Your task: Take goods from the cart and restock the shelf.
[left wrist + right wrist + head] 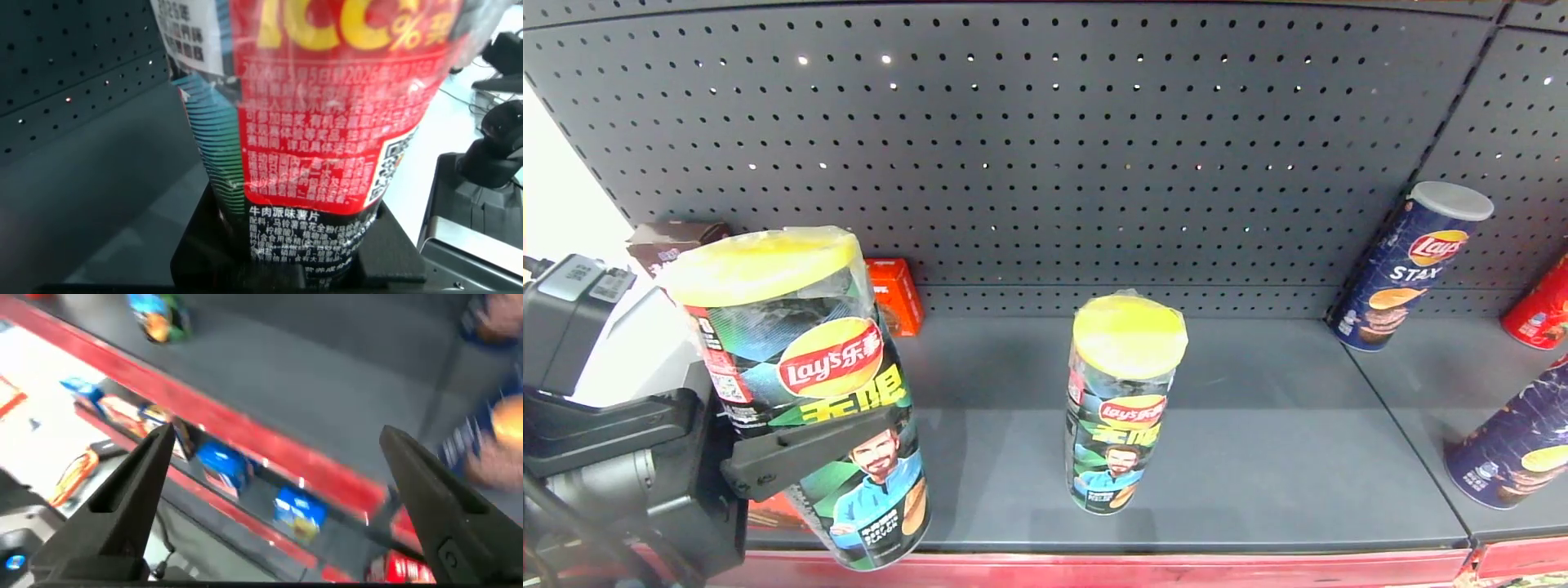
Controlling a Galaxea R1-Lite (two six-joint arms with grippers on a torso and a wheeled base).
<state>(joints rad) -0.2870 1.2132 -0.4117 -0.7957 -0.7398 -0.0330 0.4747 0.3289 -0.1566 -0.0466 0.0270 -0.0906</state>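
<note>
Left of the standing can (pixel 1123 408), at the front edge of the shelf (pixel 1258 457): held can (pixel 800 384) hangs near upright, slightly tilted, left gripper (pixel 792 457) clamped across its lower body. Jaws of right gripper (pixel 278 437) wide apart, empty. Set-down falls to left arm

shelf (pixel 1258 425): dark grey, red front edge | pegboard back (pixel 1045 147): dark grey, light through some holes

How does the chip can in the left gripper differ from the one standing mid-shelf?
The held can is clamped in the left gripper; the mid-shelf can stands free. The held can tilts, at the front left edge of the shelf; the mid-shelf can is upright, farther in. Both have yellow lids, clear wrap and the same print.
</note>
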